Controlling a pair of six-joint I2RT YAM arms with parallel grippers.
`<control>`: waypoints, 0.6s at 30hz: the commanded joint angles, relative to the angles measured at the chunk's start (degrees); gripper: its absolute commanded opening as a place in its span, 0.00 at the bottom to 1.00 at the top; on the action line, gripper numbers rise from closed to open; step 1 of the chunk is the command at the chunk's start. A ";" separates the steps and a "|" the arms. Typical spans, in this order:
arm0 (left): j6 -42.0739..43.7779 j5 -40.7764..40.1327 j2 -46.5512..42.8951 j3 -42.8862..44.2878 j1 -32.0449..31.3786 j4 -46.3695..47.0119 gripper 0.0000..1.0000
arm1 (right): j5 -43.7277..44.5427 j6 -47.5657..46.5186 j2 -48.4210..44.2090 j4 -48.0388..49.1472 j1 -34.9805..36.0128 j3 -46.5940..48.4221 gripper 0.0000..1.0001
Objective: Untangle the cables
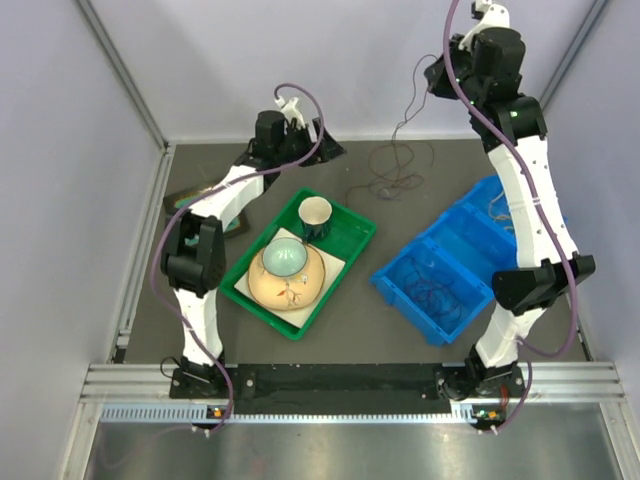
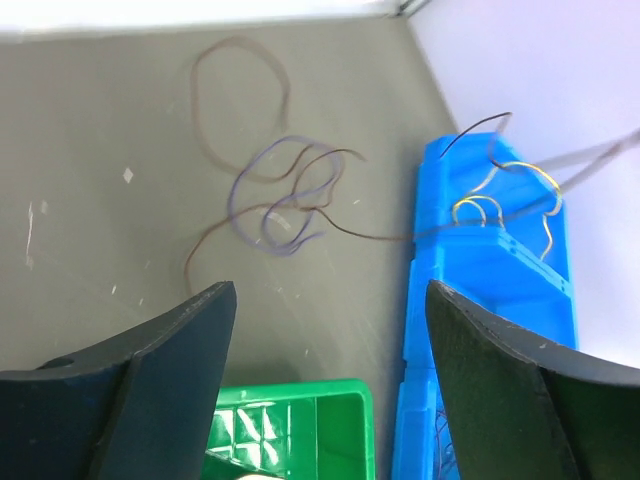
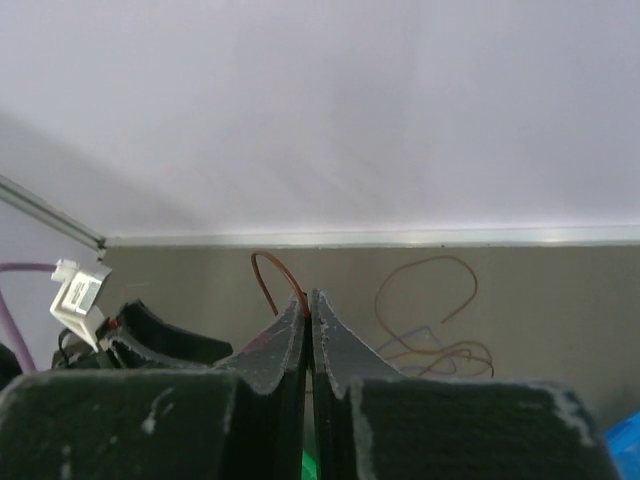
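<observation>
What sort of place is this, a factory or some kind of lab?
Probably a lab test booth: plain pale walls close in one grey table, two arms are bolted at its edge, and loose cables and plastic bins look set out for practice.

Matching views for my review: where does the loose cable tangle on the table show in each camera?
Top external: cable tangle at far centre of the table.
Left wrist: tangle upper centre, beyond the open left gripper.
Right wrist: tangle lower right, beside the right gripper pinching a brown cable.
Shared landmark: blue bin.
</observation>
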 commanded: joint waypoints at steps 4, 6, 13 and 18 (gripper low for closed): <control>7.52 2.63 -10.00 -7.93 -2.61 21.60 0.83 | -3.69 1.45 -1.03 -0.91 0.45 7.37 0.00; 9.27 3.16 -10.97 -10.04 -3.49 24.70 0.84 | -4.39 1.80 -1.38 -1.00 0.45 8.17 0.00; 19.91 2.81 -12.91 -13.74 -9.11 31.13 0.85 | -5.89 2.24 -2.00 -1.26 0.44 7.29 0.00; 22.03 1.05 -12.56 -14.09 -10.70 31.83 0.85 | -6.15 2.33 -1.82 -1.61 0.45 5.53 0.00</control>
